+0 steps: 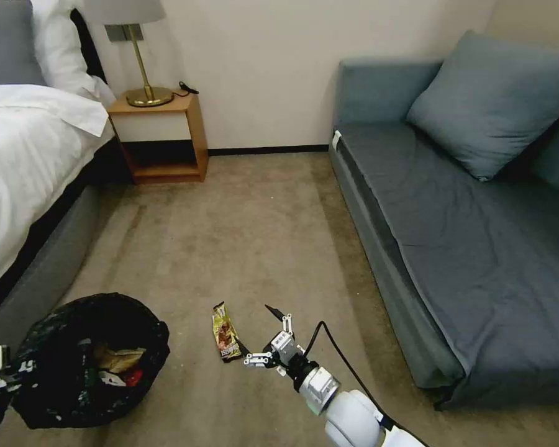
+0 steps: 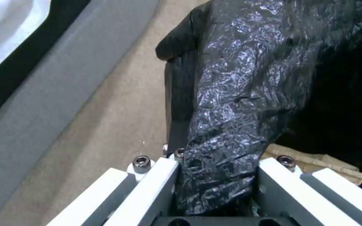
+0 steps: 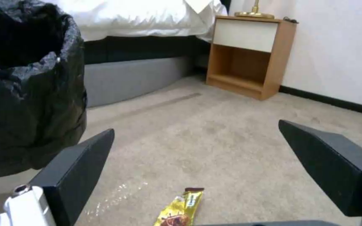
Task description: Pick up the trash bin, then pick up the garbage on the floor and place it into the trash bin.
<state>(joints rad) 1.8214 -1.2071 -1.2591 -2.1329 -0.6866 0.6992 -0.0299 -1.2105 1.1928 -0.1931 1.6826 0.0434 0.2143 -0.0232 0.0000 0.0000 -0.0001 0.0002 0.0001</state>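
Observation:
The trash bin [image 1: 74, 379], lined with a crinkled black bag, is at the lower left, held up off the carpet floor [image 1: 254, 236]. My left gripper [image 2: 216, 185] is shut on its bagged rim [image 2: 239, 94], one white finger [image 2: 147, 188] on each side. Inside lie a crumpled tan paper bag [image 1: 119, 358] and a red packet [image 1: 132, 375]. A gold-brown snack wrapper [image 1: 225, 333] lies flat on the carpet right of the bin. My right gripper [image 1: 258, 333] hovers low just right of it, open. In the right wrist view the wrapper [image 3: 181, 208] lies just ahead, between the spread black fingers [image 3: 76, 169].
A bed [image 1: 25, 161] with a grey base runs along the left, close behind the bin. A wooden nightstand [image 1: 161, 136] with a brass lamp [image 1: 144, 74] stands at the back wall. A grey-blue sofa [image 1: 466, 236] lines the right side. Open carpet lies between them.

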